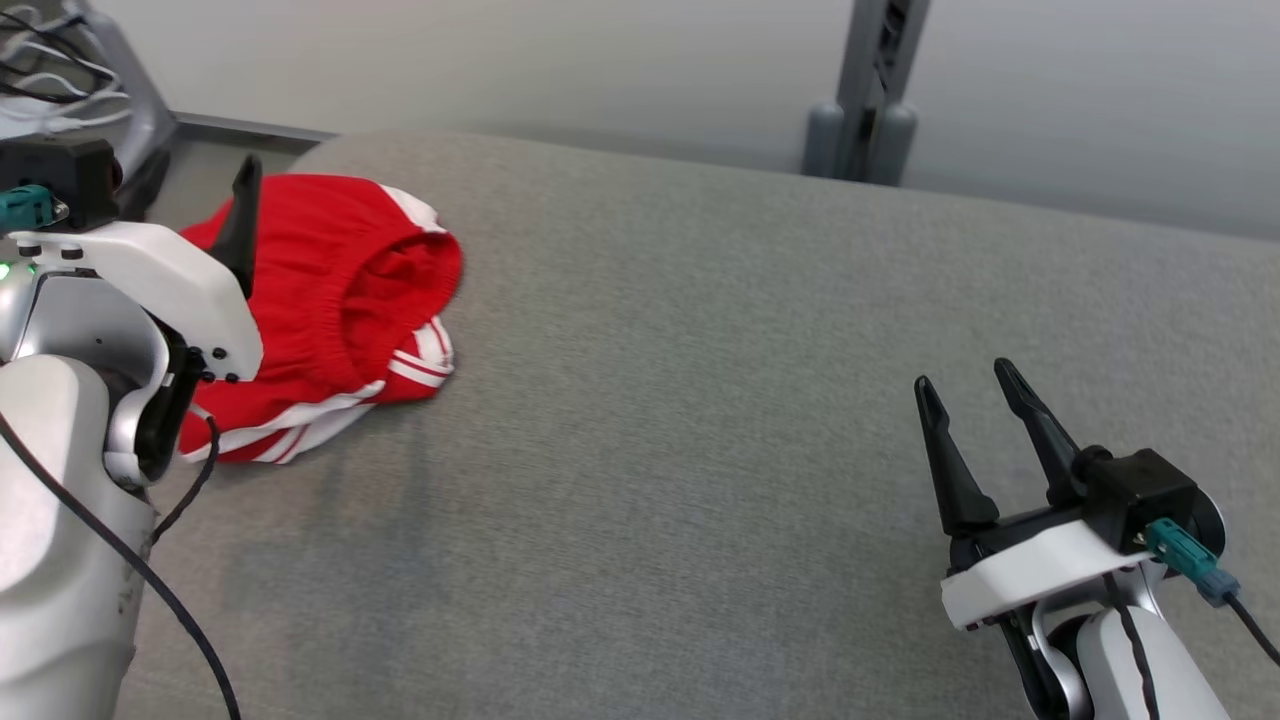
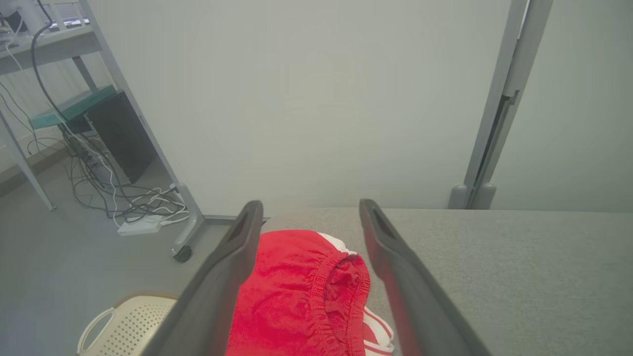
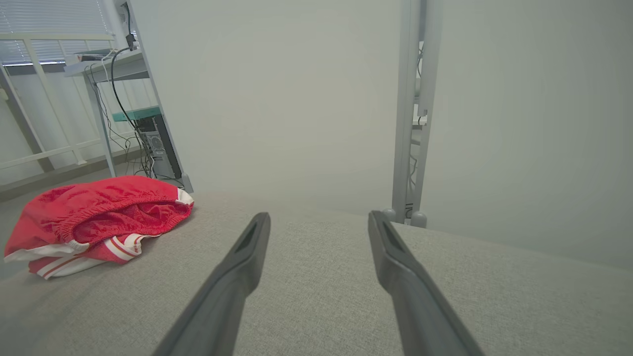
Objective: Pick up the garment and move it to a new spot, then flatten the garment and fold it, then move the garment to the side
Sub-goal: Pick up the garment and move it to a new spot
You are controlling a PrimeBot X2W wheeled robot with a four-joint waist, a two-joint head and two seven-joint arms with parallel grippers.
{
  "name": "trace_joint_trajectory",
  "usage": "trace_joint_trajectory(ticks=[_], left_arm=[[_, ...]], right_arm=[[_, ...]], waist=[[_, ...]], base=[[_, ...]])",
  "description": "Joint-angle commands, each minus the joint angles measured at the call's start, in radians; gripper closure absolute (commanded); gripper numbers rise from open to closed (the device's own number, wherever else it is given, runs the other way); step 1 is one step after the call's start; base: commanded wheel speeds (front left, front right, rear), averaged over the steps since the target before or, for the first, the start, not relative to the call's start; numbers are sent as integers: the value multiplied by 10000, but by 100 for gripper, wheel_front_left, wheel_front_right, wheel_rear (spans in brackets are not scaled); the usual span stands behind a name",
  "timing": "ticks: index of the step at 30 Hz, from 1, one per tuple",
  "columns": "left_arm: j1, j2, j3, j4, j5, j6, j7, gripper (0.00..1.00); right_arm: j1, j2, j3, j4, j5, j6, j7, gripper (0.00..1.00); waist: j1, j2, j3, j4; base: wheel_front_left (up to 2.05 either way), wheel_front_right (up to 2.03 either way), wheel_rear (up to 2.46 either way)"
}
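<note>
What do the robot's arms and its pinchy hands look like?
The left gripper and right gripper each have two long, pointy black fingers on a white plate. Behind sits a black box with a teal plug and a thin black cable. The arms are smooth silvery grey, and a small green light glows on the left one.

The red shorts (image 2: 296, 291) seen between the jaws of the left gripper (image 2: 310, 205) are soft matt cloth, finely crinkled, with a puckered elastic waistband and smooth white stripe trim. Under the jaws of the right gripper (image 3: 319, 215) the desk (image 3: 321, 296) is covered in coarse grey woven fabric, matt throughout, and the jaws themselves look like dull dark plastic. Left of the left jaws, the cream basket (image 2: 133, 321) is perforated plastic with a faint sheen.
</note>
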Motion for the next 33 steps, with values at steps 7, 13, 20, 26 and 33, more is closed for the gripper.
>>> trace_joint_trajectory(ticks=[7, 13, 20, 26, 33], left_arm=[[-762, 254, 293, 3081, -712, -393, 909, 0], [-1083, 322, 500, 4892, -1119, -626, 899, 0], [-1382, 344, 698, 6362, -1459, -781, 933, 87], [-1777, 393, 673, 6688, -1320, -795, -107, 100], [-2244, 281, 455, 6117, -975, -865, -1660, 100]], right_arm=[[-445, -59, 211, -146, -153, -3, 132, 0], [-614, -55, 157, -224, -243, -3, 75, 0], [-769, -54, 186, -155, -266, -1, 51, 0], [-774, -60, 178, -2, -182, -3, -30, 0], [-486, -59, -95, 195, -128, -3, -118, 0]], waist=[[0, 0, 1317, -1348], [0, 0, 1866, -1663], [0, 0, 2058, -1684], [0, 0, 1795, -1589], [0, 0, 1019, -1396]], base=[[0, 0, 0], [0, 0, 0], [0, 0, 0], [0, 0, 0], [0, 0, 0]])
